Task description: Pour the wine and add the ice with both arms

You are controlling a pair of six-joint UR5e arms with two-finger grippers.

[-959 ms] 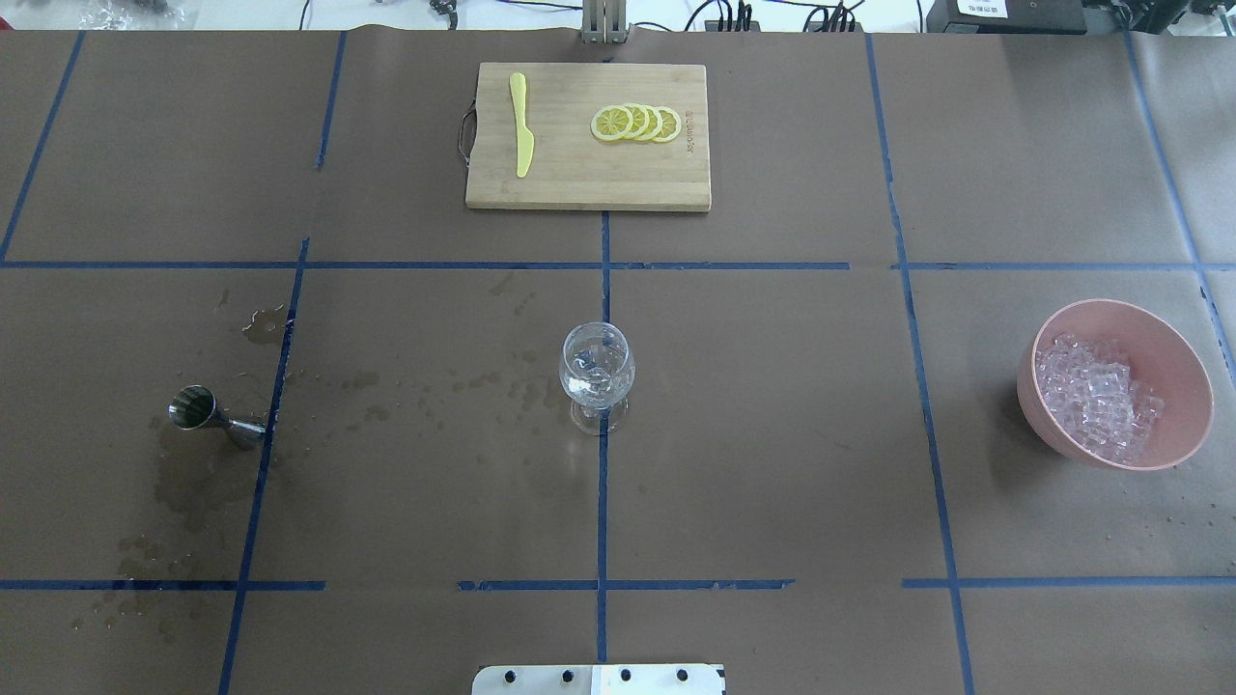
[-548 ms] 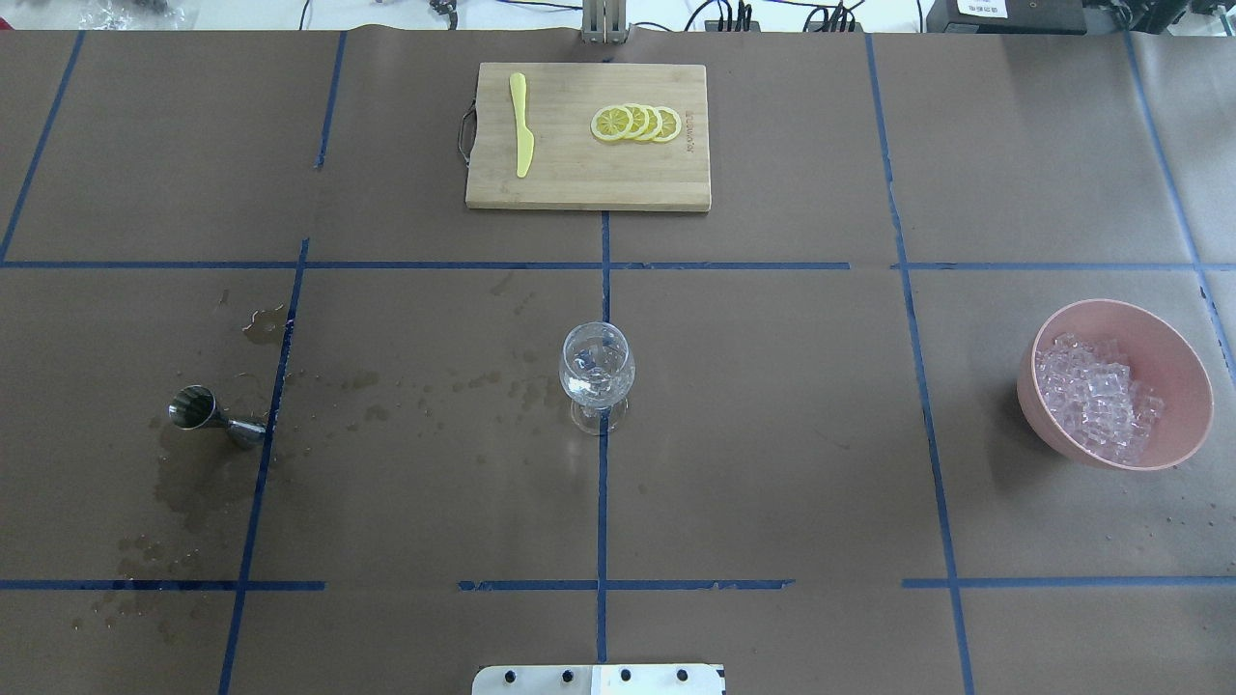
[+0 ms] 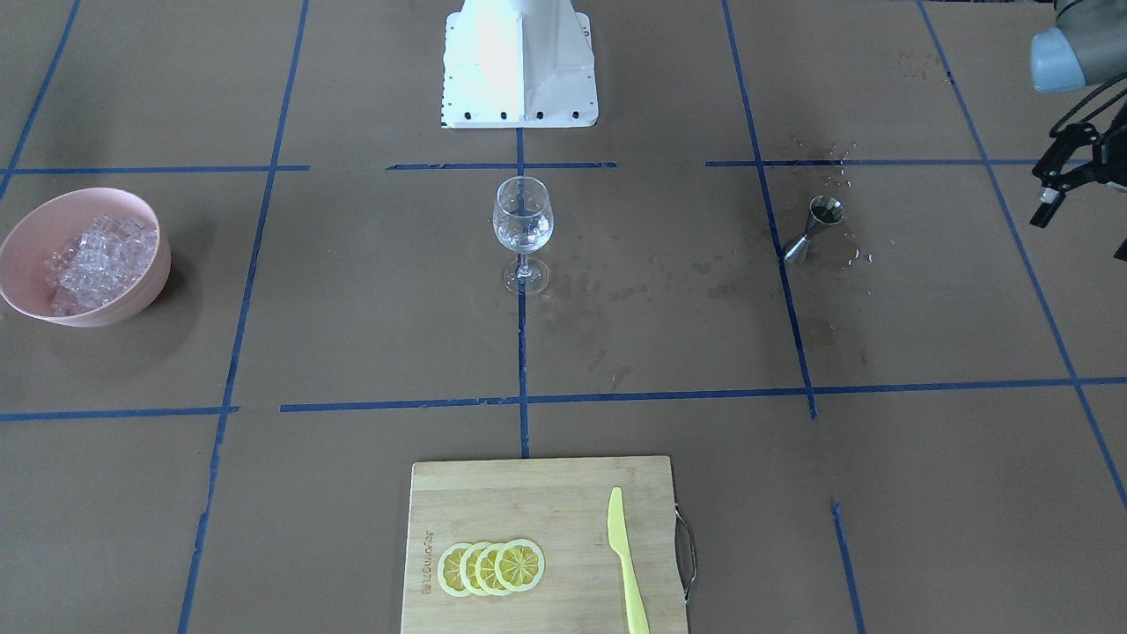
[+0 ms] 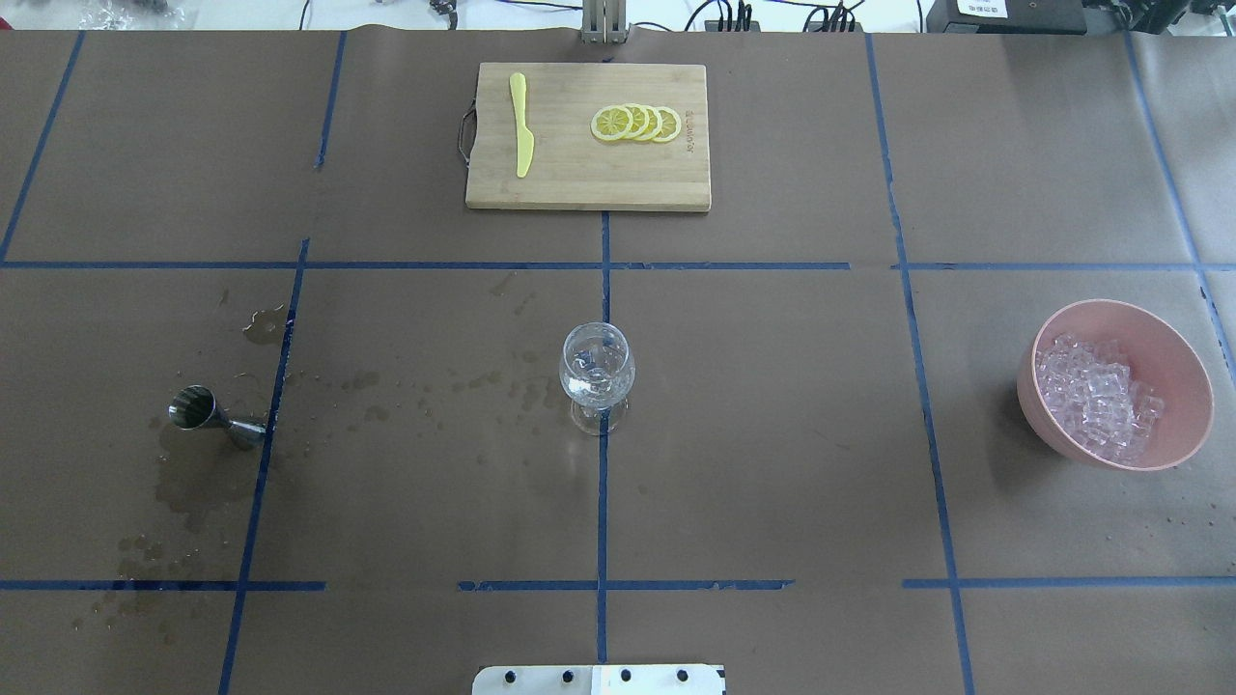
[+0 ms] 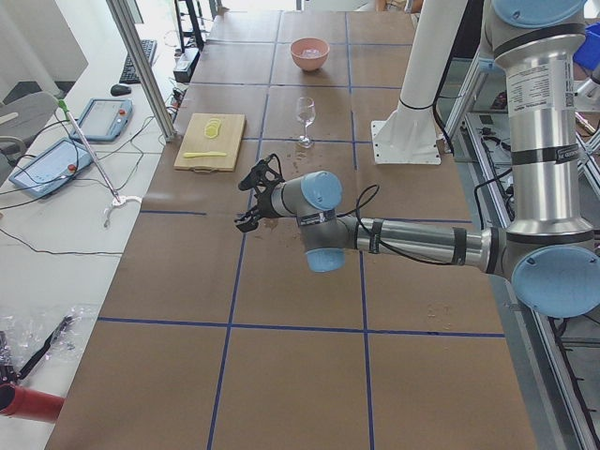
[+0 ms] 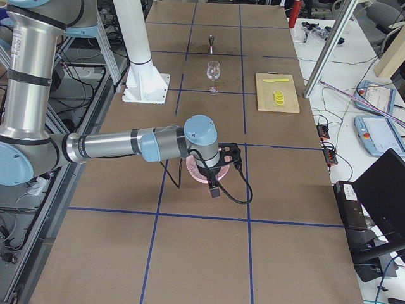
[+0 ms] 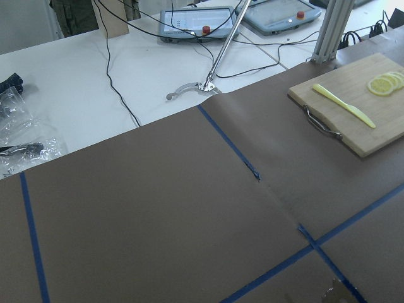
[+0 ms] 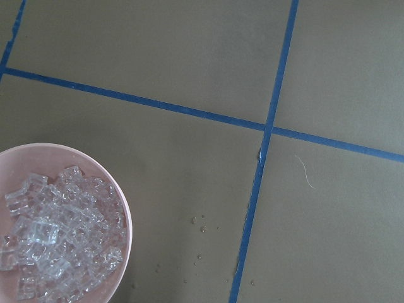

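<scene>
The clear wine glass (image 4: 597,372) stands upright at the table's middle, with a little clear liquid in it. The ice (image 4: 1096,396) is a heap of small clear cubes in a pink bowl (image 4: 1173,338) at the right; it also shows in the right wrist view (image 8: 57,240). A steel jigger (image 4: 198,410) stands at the left among wet stains. My left gripper (image 3: 1081,224) hovers open and empty beyond the jigger, off the overhead view. My right gripper (image 6: 225,170) hangs over the bowl, seen only in the exterior right view; it is open.
A wooden cutting board (image 4: 579,183) at the far middle carries lemon slices (image 4: 635,123) and a yellow knife (image 4: 521,125). The white robot base (image 3: 519,62) stands at the near edge. Blue tape lines cross the brown table cover.
</scene>
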